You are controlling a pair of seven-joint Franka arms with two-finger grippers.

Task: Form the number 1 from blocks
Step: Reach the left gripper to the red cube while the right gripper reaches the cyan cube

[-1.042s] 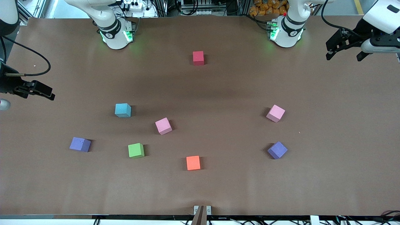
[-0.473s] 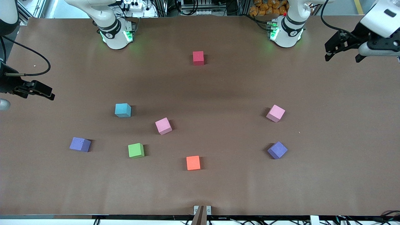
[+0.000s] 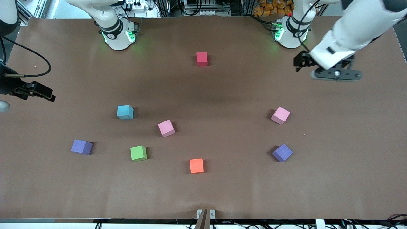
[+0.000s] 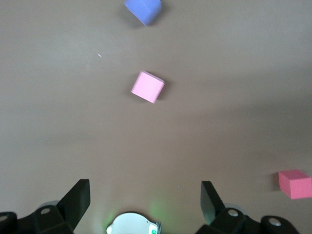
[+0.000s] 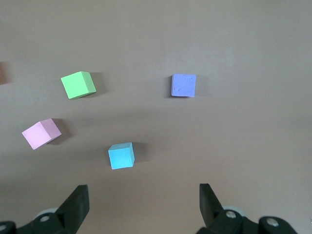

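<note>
Several blocks lie scattered on the brown table: crimson red [image 3: 202, 59], light blue [image 3: 125, 112], two pink [image 3: 166, 128] [image 3: 280, 115], two purple [image 3: 81, 147] [image 3: 282, 153], green [image 3: 138, 153], orange [image 3: 196, 166]. My left gripper [image 3: 298, 63] hangs open and empty over bare table beside its arm's base. The left wrist view shows a pink block [image 4: 147, 87], a purple one [image 4: 143, 9] and the red one [image 4: 295, 184]. My right gripper [image 3: 47, 95] waits open over the right arm's end of the table, with the light blue block [image 5: 121, 155] closest in the right wrist view.
The two arm bases [image 3: 118, 33] [image 3: 291, 31] stand at the table's edge farthest from the front camera. A small bracket [image 3: 205, 213] sits at the nearest edge. Bare table lies between the red block and the other blocks.
The left arm has swung in from its end of the table, and its gripper now hangs over the table beside its base. The right arm and the blocks have not moved.
</note>
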